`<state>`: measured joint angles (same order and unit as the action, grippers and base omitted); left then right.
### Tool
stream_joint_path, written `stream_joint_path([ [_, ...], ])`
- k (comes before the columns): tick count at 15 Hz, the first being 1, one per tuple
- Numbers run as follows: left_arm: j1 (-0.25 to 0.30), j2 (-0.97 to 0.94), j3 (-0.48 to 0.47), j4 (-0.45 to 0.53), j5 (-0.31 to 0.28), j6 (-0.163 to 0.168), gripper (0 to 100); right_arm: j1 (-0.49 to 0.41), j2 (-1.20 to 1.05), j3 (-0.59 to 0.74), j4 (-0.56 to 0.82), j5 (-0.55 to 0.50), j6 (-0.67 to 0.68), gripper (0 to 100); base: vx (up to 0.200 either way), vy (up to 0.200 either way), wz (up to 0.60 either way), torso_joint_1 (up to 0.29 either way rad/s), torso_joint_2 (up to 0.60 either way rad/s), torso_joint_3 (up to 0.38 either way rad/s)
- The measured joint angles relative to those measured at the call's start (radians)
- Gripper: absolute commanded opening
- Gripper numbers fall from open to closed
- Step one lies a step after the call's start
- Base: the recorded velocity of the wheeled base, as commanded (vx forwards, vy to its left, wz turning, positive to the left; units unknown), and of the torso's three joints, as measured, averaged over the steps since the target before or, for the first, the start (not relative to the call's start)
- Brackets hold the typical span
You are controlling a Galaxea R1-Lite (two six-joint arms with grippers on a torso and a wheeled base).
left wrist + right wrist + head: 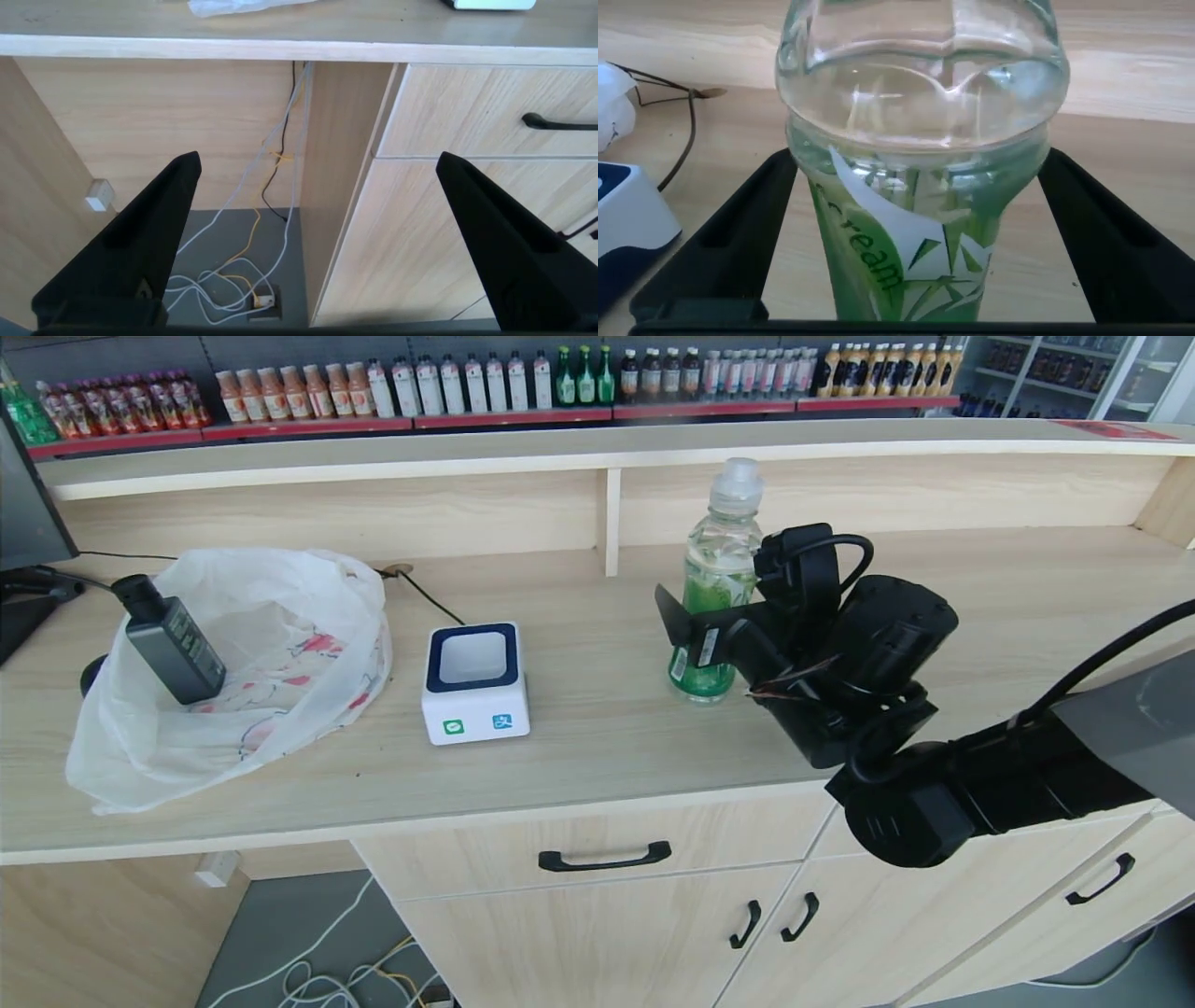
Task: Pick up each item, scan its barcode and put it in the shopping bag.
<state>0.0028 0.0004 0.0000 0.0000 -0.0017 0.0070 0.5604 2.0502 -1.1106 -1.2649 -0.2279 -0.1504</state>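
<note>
We see the bottle [719, 546] upright on the table [597, 747], between our right gripper's [702, 637] spread fingers, gaps either side, unclenched.

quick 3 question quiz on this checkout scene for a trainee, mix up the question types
1. Short answer: what sits on the counter between the shopping bag and the bottle?
2. Multiple choice: the bottle is A) lying in the shopping bag, B) standing upright on the counter between the open fingers of the right gripper, C) lifted in the air above the counter.
3. True or false: the left gripper is shut on an item.

Key: 1) the white scanner box. 2) B. 3) False: it is open and holds nothing.
</note>
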Motion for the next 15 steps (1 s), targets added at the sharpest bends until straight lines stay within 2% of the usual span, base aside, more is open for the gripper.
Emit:
stream_joint_path([
  [15,0.0,0.0,0.0,0.0,0.0,0.0,100,-0.016,0.045,-0.064,0.006,0.002,0.0,100,0.0,0.0,0.0,0.0,0.0,0.0],
])
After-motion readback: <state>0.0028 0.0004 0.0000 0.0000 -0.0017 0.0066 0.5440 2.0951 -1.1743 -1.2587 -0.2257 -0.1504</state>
